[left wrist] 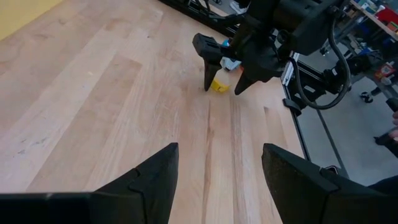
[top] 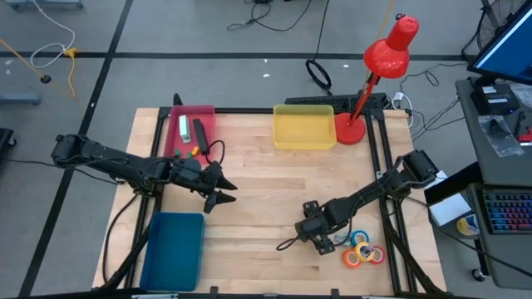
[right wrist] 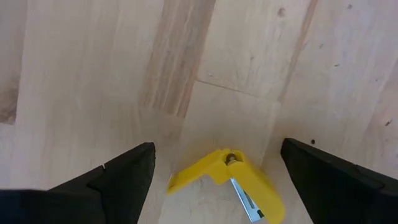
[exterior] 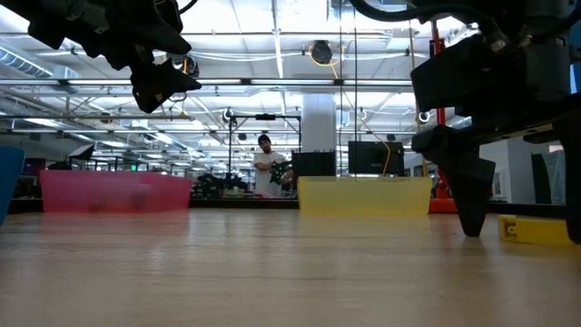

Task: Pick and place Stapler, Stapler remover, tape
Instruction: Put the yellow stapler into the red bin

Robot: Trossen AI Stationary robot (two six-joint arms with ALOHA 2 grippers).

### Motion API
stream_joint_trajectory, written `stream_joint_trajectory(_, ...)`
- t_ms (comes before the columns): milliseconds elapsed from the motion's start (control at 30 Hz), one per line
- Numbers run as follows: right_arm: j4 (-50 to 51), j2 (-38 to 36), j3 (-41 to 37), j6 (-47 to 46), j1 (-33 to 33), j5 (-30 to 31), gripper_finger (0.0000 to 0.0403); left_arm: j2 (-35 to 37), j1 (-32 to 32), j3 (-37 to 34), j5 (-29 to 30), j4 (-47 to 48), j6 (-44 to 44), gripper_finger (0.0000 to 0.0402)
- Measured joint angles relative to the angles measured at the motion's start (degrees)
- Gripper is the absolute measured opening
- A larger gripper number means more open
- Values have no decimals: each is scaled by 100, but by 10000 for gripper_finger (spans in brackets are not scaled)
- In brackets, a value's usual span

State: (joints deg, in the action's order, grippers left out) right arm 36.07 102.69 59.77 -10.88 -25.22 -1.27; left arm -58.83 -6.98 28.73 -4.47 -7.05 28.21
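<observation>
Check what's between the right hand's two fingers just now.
The yellow stapler remover lies on bare wood between the open fingers of the right hand, untouched, seen in the right wrist view.

On the tabletop (top: 258, 183), seen from above, 3 trays sit apart. One tray (top: 193, 124) lies at the upper left and holds a stapler (top: 184, 126) and a second, slimmer object beside it. Another tray (top: 304, 127) lies at the upper middle, with a desk lamp (top: 378, 71) just to its right. The third tray (top: 174, 248) lies at the lower left. The tape rolls (top: 363, 252) cluster at the lower right. Just left of them the right end effector (top: 319, 242) stands over a staple remover (right wrist: 227, 180), fingers spread to either side of it. The left end effector (top: 223, 193), fingers parted, hangs left of centre, above bare wood.
</observation>
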Motion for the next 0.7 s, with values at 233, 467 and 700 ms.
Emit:
stream_joint_trajectory(233,23,-1,-347,-214,3,-1,325,0,0,0,0,0,2,230)
stream_joint_trajectory(467,251,-11,-407,-211,3,-2,320,0,0,0,2,0,4,230)
stream_joint_trajectory(700,383,-11,-414,-213,3,-5,320,0,0,0,4,0,-105,230)
